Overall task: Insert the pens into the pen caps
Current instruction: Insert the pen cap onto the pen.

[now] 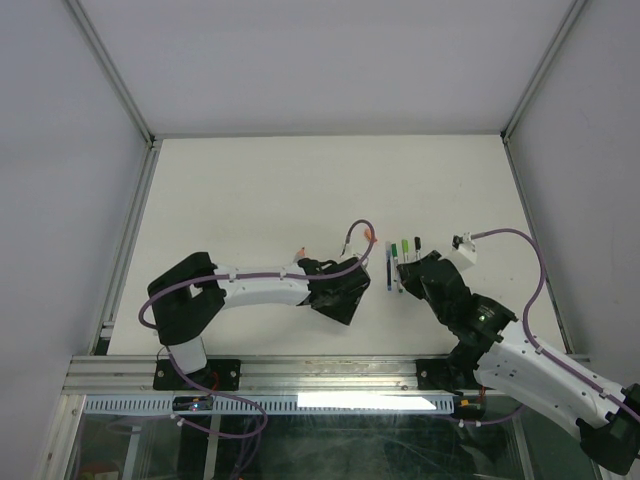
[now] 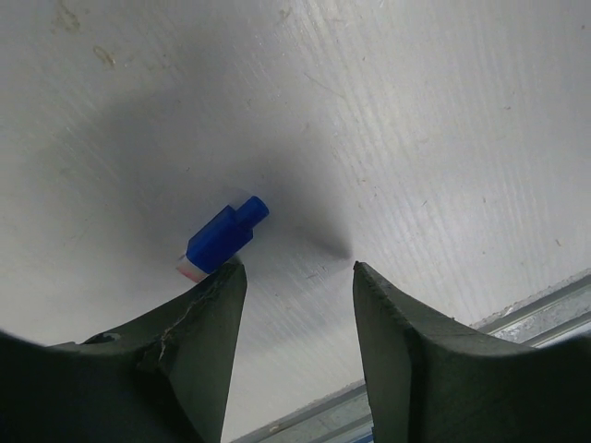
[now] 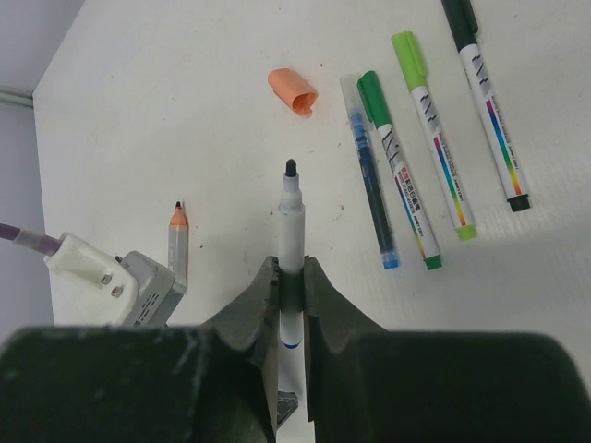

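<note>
right jaws clamped on pen | left jaws apart, blue cap at 10 o'clock | centre before closing

White table, grey walls, metal frame rails.

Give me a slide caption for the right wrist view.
Right hand grips an uncapped pen, tip pointing toward the orange cap; four other pens lie alongside.
</note>
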You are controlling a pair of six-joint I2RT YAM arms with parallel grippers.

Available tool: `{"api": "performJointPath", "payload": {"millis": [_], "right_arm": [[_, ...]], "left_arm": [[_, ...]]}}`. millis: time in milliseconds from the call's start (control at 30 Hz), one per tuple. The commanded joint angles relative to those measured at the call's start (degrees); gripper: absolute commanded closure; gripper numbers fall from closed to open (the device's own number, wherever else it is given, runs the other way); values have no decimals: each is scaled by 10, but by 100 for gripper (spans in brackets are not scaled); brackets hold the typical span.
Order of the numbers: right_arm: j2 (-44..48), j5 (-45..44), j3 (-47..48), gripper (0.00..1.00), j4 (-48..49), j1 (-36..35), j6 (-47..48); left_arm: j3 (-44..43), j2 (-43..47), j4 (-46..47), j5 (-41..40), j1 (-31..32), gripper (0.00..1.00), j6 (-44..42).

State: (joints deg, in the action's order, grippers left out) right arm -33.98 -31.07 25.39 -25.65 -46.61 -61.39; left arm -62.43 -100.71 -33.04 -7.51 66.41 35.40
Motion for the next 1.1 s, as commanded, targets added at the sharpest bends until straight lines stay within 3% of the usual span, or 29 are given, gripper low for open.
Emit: {"api": "performJointPath", "payload": {"millis": [0,500,1067], "right_arm": [[-2,-6,3,89,27,2,-7],[0,-3,2,89,17,2,-13],[2,0,5,88,9,2,-15]], "left_arm": [[-5,-25,9,-17,-10,48,11],[-7,-29,13,-43,-49,47,18],[-25,-63,-1,-58,-49,75,4]]}}
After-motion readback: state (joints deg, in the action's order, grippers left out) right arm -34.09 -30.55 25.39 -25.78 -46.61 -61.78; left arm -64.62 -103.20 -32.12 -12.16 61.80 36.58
